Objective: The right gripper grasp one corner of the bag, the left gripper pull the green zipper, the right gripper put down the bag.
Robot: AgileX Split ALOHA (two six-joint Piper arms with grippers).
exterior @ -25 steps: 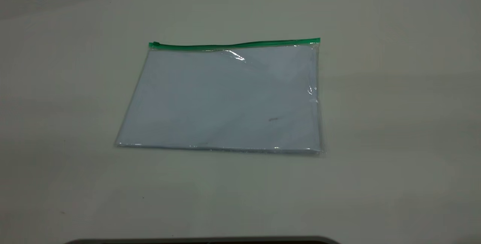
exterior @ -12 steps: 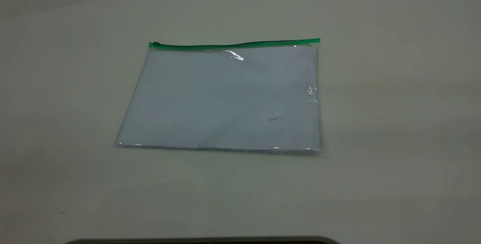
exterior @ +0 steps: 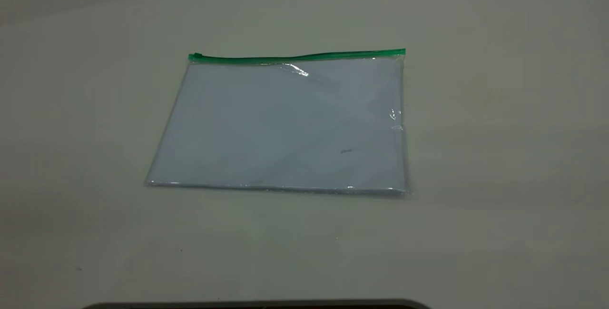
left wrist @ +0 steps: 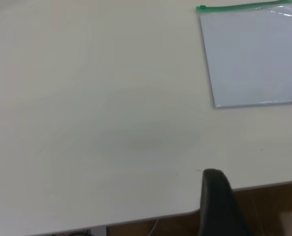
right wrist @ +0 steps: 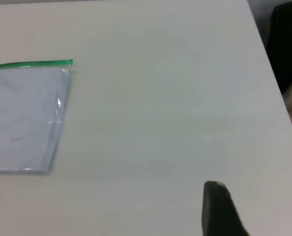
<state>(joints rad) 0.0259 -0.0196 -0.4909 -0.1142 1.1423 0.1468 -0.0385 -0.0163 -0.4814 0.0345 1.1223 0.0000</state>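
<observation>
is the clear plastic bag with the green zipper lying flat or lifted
Lying flat: the clear plastic bag rests on the white table, all corners down, green zipper along its far edge, no gripper touching it.

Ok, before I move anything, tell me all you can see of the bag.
The bag is a flat, clear rectangular plastic pouch lying on the table, with a pale bluish-white sheet inside and a small dark speck showing on it. The green zipper runs along its far edge, with its slider tab at the exterior view's left end. The plastic wrinkles and glints near the right edge. Nothing touches it; neither tool is near it.
</observation>
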